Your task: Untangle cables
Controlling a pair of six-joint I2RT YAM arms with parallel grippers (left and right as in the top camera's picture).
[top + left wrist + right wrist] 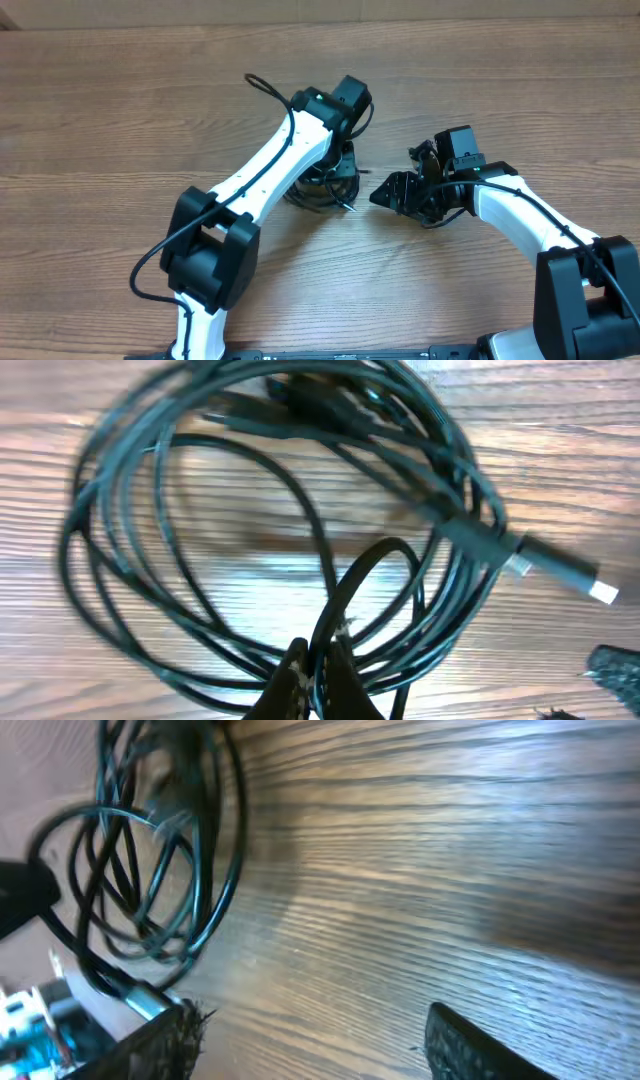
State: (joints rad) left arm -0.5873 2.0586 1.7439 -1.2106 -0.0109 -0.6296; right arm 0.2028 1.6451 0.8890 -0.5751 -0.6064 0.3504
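The cables [130, 560] are thin black cords hanging in one loose tangled coil above the wooden table; from overhead the coil [318, 193] sits at the centre. My left gripper [320, 670] is shut on one raised loop of a cord at the coil's near edge, and from above it [342, 168] stands over the coil. A plug with a silver tip [600, 592] sticks out to the right. My right gripper [315, 1040] is open, just right of the coil [150, 870], with only bare wood between its fingers. The silvery plug [145, 1003] lies beside its left finger [160, 1042].
The wooden table [120, 110] stretches all round. Thicker black wires [262, 88] run along the left arm. The right arm's base [585, 290] stands at the lower right and the left arm's joint block [210, 250] at the lower left.
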